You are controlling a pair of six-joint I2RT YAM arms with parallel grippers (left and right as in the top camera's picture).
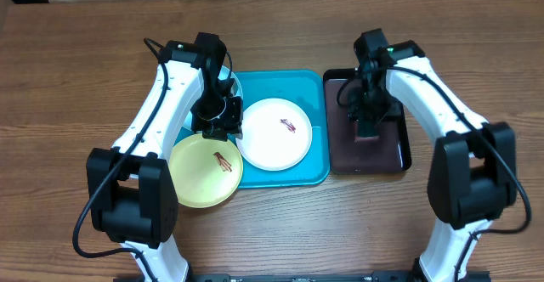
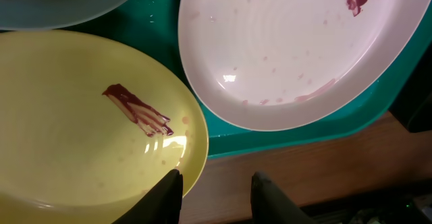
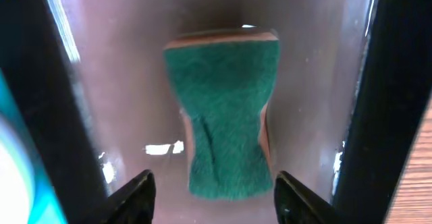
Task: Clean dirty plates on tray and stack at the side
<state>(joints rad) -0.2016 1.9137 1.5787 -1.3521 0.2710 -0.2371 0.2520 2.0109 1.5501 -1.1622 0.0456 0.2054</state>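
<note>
- green-topped sponge [image 3: 226, 116] lies on the floor of the black tray [image 3: 115, 69], just ahead of and below the right gripper [image 3: 214, 187]. its long axis runs straight away from the wrist, so the spread fingers stand one on each side of its short width, touching nothing.
- the right arm is clearly the nearer one. a straight drop and a squeeze across the sponge's narrow middle looks like the next move.
- yellow-green plate [image 1: 206, 170], smeared brown, overhangs the near left corner of the turquoise tray [image 1: 314, 167]. the white plate [image 1: 274, 133], also smeared, sits inside the tray beside it, and the mint plate [image 2: 61, 1] lies beyond.
- left gripper [image 2: 217, 183] hangs open and empty at the yellow-green plate's far rim, one finger over the plate, the other over the tray.
</note>
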